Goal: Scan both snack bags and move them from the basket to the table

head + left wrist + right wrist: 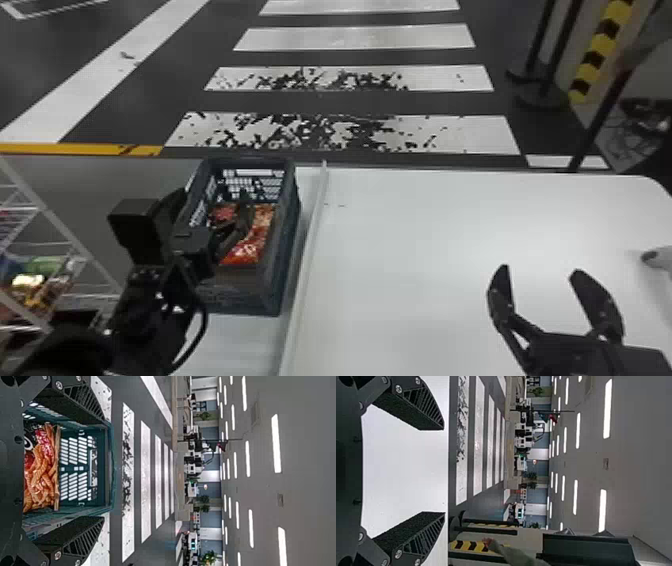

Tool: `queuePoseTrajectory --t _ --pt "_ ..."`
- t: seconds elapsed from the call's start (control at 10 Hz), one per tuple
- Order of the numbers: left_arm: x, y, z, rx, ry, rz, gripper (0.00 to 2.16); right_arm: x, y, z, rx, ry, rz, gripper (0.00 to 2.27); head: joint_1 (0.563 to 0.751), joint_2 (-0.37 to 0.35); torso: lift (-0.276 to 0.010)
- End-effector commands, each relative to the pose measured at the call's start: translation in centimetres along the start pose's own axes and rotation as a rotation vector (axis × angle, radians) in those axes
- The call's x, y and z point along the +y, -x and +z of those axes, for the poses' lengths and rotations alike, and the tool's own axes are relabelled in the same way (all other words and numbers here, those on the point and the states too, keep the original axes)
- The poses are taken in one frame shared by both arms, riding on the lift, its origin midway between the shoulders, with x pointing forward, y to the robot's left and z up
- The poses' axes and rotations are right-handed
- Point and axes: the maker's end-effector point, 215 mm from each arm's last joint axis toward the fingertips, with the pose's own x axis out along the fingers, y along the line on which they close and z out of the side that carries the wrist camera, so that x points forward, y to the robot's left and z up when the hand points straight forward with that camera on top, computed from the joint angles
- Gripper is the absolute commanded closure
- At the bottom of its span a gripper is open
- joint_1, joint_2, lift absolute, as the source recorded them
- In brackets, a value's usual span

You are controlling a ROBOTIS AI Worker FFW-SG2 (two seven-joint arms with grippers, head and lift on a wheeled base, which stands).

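My left gripper (214, 194) is at the basket (284, 280), its fingers spread with nothing held between them. Inside lies red and orange snack packaging (248, 246), partly hidden by a finger; I cannot tell whether it is one bag or two. In the left wrist view, the open left gripper (105, 469) has a finger on each side of the basket (109, 469), and a snack bag (41, 473) with orange snacks printed on it lies inside. Over the white table (410, 240) at the right, the right gripper (540, 271) stands open and holds nothing; its own wrist view shows that gripper (443, 471) likewise.
A raised pale strip (306, 265) runs between the basket and the wide white tabletop. A white wire rack (65, 227) with packages stands at the far left. At the table's right edge is a pale object (662, 257) with a dark end.
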Motion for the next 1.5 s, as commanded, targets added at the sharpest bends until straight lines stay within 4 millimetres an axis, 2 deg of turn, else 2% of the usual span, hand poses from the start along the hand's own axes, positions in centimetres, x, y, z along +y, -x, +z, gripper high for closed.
queuePoseTrajectory --t 0.0,0.2,0.5,0.9,1.2,1.4 --pt "0.3 -1.9 -1.4 0.043 0.011 0.008 0.14 0.0 -0.1 0.1 -0.002 0.0 0.0 0.16 0.695 0.107 -0.098" --pt "0.8 -3.9 -2.0 0.062 0.038 0.022 0.2 0.0 -0.2 0.1 -0.002 0.003 0.002 0.16 0.695 0.11 -0.098" --pt "1.2 -6.1 -4.3 0.137 0.041 0.04 0.21 -0.1 -0.1 -0.3 0.005 0.007 0.002 0.16 0.695 0.116 -0.098" --pt "1.7 -7.0 -8.2 0.264 0.032 0.049 0.2 -0.2 0.0 -0.4 0.008 0.015 0.007 0.16 0.695 0.119 -0.098" --pt "1.8 -7.9 -8.9 0.322 0.048 0.047 0.21 -0.2 0.5 -0.9 0.018 0.025 0.009 0.16 0.695 0.125 -0.098" --pt "1.8 -8.2 -10.1 0.398 0.058 0.052 0.21 -0.2 0.8 -1.2 0.025 0.028 0.01 0.16 0.695 0.127 -0.098"
